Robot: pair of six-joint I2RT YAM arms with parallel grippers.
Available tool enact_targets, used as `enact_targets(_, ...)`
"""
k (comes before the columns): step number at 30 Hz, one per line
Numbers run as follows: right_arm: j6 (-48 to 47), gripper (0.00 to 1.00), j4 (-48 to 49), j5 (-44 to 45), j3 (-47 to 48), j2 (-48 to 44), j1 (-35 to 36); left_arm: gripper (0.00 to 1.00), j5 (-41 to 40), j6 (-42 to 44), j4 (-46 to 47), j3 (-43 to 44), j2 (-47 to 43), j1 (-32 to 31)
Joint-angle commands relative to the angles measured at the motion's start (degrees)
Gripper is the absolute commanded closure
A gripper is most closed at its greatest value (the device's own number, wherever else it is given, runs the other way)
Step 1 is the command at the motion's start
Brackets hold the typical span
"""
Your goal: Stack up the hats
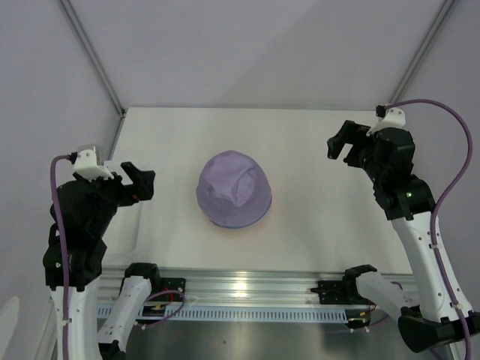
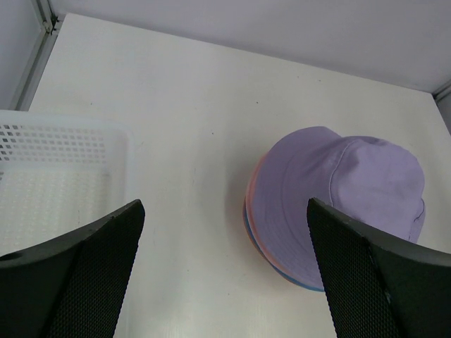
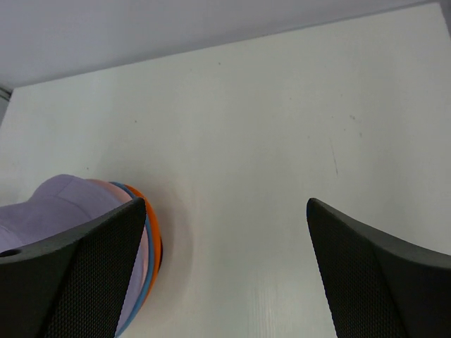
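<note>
Nearest to us on the left, our left hand hangs with its fingers spread wide and nothing in it, right by the white mesh basket at the desk's left edge. Mid-desk sits the stack: lavender hat on top, with just the brims of the pink hat, blue hat and orange hat peeking out underneath. Farther back on the right, our right hand is wide open too, empty and well apart from the stack.

The white table carries the stacked hats centrally and a mesh basket at left.
</note>
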Motion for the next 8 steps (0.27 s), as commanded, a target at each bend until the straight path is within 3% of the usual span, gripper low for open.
enact_targets(1,0.5,0.01,-2.7,2.9,-1.6,0.3,0.1,0.01,-1.1,1.3,0.5,-1.2,0.0,-0.1)
enact_targets(8,0.8,0.0,-3.1,1.2,-1.7,-0.3,0.0,0.01,0.0,1.1,0.1,-1.4,0.1,-0.1)
